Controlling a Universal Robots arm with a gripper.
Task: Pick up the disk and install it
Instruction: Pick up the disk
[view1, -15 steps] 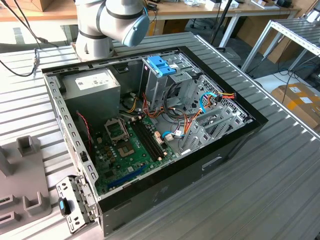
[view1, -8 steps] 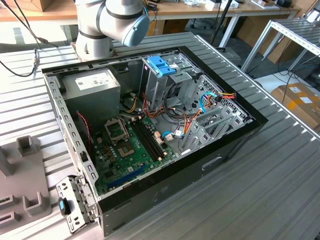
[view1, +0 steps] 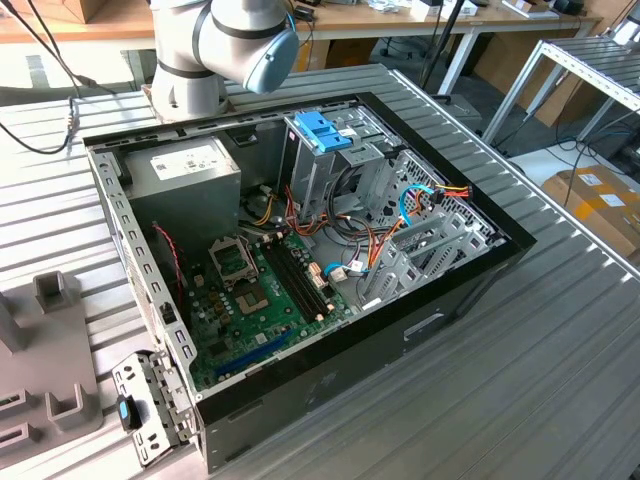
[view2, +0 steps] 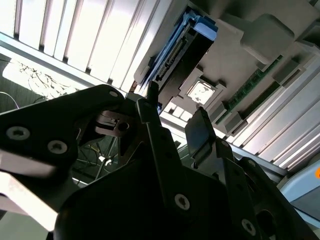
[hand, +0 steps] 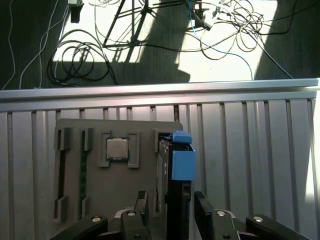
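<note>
My hand (hand: 171, 196) is open, straddling the disk (hand: 182, 165) in its holder (hand: 75, 170); not gripped yet, not installed.

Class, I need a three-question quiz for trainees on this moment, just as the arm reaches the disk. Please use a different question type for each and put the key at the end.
1. Multiple choice: in the first wrist view, the disk stands on edge in a grey holder tray. What sits in the tray's square recess beside it? A) a processor chip B) a fan C) a screwdriver
2. True or false: the end effector is open, and the disk sits in its tray slot.
3. Fill in: in the exterior view, the blue handle tops a drive cage inside the open ____.

Key: 1 A; 2 true; 3 computer case.
</note>
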